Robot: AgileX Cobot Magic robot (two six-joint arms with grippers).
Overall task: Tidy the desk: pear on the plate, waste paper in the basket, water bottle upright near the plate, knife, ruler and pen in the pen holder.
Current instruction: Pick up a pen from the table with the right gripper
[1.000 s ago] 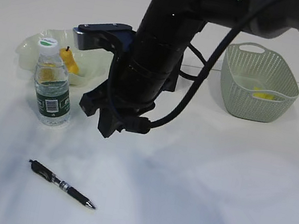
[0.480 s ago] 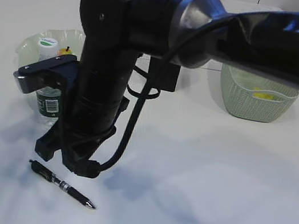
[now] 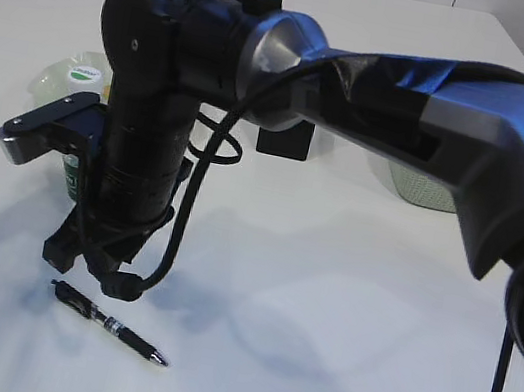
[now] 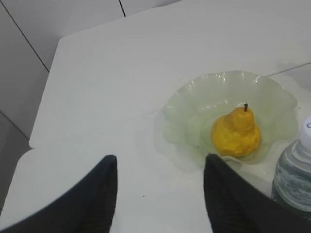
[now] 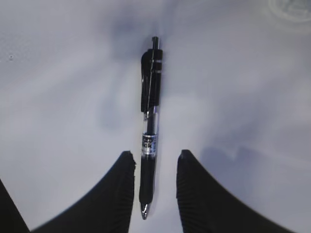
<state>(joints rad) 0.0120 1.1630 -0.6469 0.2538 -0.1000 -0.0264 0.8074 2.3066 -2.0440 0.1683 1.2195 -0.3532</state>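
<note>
The right gripper [image 5: 154,189] is seen poised low over the desk [image 3: 336,351], its arm reaching across to the left part of the exterior view; its jaws are parted, one to each side of the tip end of the pen [image 5: 149,131], and no contact between either pad and the barrel can be made out; nothing is pinched. The pen [image 3: 109,324] is found lying flat on the desk, just in front of that gripper [image 3: 86,272], with its clip end towards the far side in the right wrist view. The left gripper [image 4: 160,194] is observed held above the desk, its two dark fingers [image 4: 95,204] spread apart with bare tabletop between them; nothing is held. The pear [image 4: 235,134] is recorded sitting upright, stem uppermost, inside the plate [image 4: 194,102], towards the near right of the dish in the left wrist view. The water bottle [image 4: 294,179] is noted standing just beside the plate at the right edge of that view; in the exterior view only its cap and part of its label [image 3: 85,84] are visible behind the arm. The basket [image 3: 421,187] is largely hidden behind the right arm and its contents cannot be told; a black box-shaped object, taken to be the pen holder [image 3: 284,141], is partly visible between arm and basket; what it holds cannot be told.
</note>
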